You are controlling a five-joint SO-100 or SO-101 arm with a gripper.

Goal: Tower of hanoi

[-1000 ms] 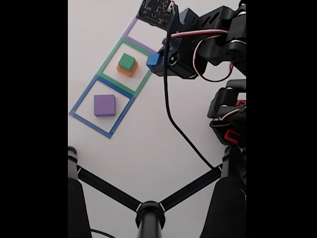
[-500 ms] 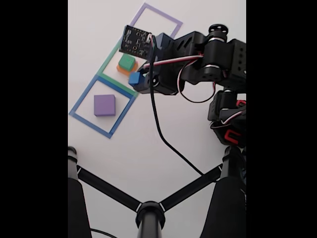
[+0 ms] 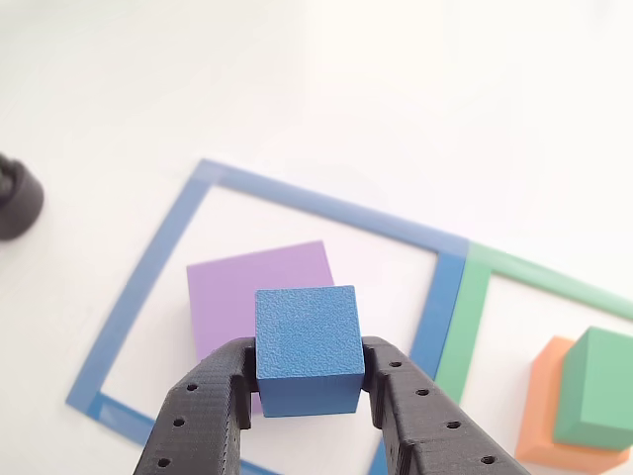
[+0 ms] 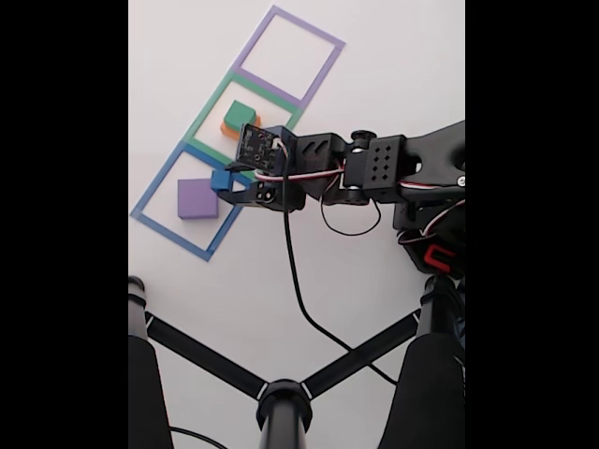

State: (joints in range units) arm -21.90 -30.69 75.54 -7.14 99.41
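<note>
While the tool (image 3: 307,381) is clamped on the blue cube (image 3: 308,349), one black finger (image 3: 203,421) presses its left face and the other its right face in the other view, and the cube hangs above the purple block (image 3: 259,294), covering that block's lower right part. In the fixed view the cube (image 4: 221,180) sits at about two o'clock from the purple block (image 4: 197,198), over the upper right part of the blue tape square (image 4: 159,186). The purple block lies flat inside that square with bare white bench (image 4: 374,56) showing on all its sides. At one o'clock from it, inside the green tape square (image 4: 208,112), the green block (image 4: 240,114) rests on the orange block (image 4: 227,128); the camera board on the arm (image 4: 374,173) hides their lower right corner. In the other view this pair (image 3: 600,388) is cut off by the right and bottom edges. The purple tape square (image 4: 323,37) at twelve o'clock has only bare bench inside. Open bench spreads toward six o'clock as far as the black stand legs (image 4: 206,360). No readable writing shows anywhere. A dark round object (image 3: 18,198) at nine o'clock in the other view is cut off and hard to identify.
</note>
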